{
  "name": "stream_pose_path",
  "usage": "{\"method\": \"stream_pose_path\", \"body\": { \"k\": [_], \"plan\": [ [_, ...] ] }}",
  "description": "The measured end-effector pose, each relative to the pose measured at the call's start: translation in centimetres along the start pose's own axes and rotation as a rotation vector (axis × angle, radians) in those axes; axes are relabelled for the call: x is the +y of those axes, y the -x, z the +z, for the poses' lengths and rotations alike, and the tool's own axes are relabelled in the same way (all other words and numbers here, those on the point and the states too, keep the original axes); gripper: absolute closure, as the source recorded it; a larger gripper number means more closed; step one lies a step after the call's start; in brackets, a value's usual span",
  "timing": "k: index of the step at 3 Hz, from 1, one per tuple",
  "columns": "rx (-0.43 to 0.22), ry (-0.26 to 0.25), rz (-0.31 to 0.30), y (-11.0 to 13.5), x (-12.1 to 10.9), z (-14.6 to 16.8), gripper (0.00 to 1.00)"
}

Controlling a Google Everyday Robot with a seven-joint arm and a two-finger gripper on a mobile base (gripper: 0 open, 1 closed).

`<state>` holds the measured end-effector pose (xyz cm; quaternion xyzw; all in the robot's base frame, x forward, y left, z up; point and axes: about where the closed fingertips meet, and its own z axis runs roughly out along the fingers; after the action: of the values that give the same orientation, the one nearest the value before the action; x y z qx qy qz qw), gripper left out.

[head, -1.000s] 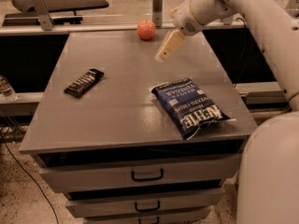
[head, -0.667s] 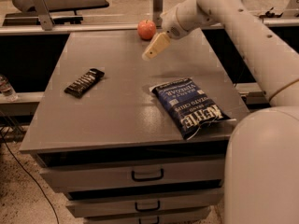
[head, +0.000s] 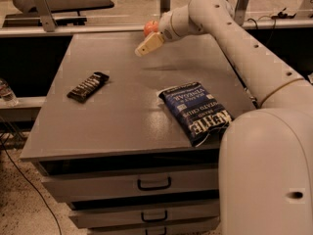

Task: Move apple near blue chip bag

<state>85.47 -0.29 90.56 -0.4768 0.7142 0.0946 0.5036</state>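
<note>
The apple [head: 149, 27] is a small orange-red ball at the far edge of the grey table [head: 122, 116], partly hidden behind my arm. My gripper [head: 145, 47] hangs above the table just in front of and slightly left of the apple, apart from it. The blue chip bag [head: 195, 110] lies flat on the right front part of the table, white "Kettle" lettering showing, well in front of the apple and the gripper.
A black-brown candy bar wrapper [head: 88, 86] lies on the left of the table. Drawers with handles [head: 154, 183] sit under the tabletop. A water bottle [head: 6, 92] stands on a ledge at the far left. My arm's pale body [head: 266, 170] fills the right foreground.
My gripper has swung left across the far part of the table, from right of the apple to in front of it. The apple, bag and wrapper have not moved.
</note>
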Motion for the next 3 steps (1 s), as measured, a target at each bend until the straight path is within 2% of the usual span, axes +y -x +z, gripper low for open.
{"method": "stream_pose_path", "body": {
  "k": [2, 3],
  "plan": [
    [-0.027, -0.223, 0.175, -1.1, -3.6, 0.1, 0.00],
    [-0.082, -0.287, 0.289, -1.1, -4.5, 1.4, 0.00]
  ]
}}
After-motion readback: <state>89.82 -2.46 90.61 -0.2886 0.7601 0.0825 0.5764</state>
